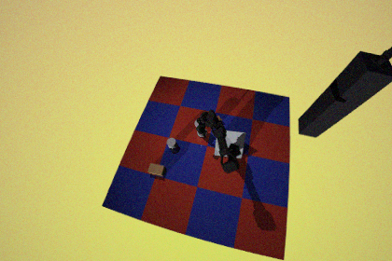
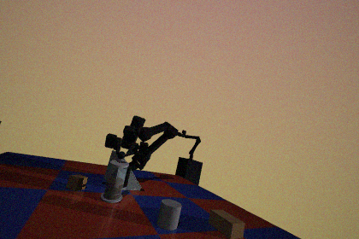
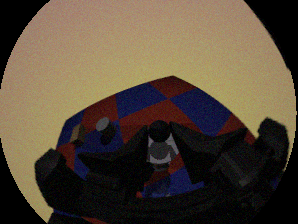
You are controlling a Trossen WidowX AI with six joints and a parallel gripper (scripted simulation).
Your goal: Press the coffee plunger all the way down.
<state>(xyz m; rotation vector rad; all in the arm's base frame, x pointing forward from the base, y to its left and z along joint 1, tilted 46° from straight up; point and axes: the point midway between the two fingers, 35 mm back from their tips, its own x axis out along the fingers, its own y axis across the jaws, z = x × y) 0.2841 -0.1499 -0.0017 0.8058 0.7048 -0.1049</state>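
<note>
Pincer (image 2: pixel 121 154) clenched on plunger knob (image 3: pixel 158 152), right atop the coffee press (image 2: pixel 114 179). Press upright near checkered counter (image 1: pixel 262 182) ctr in top view, at arm's 11 o'clock end. Grey cylinder (image 1: pixel 172 144) at press's 8, well apart; tan block (image 1: pixel 156 169) further on.

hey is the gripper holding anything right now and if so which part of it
Yes. The gripper is shut on the coffee press, with its jaws on the plunger at the top.
</note>
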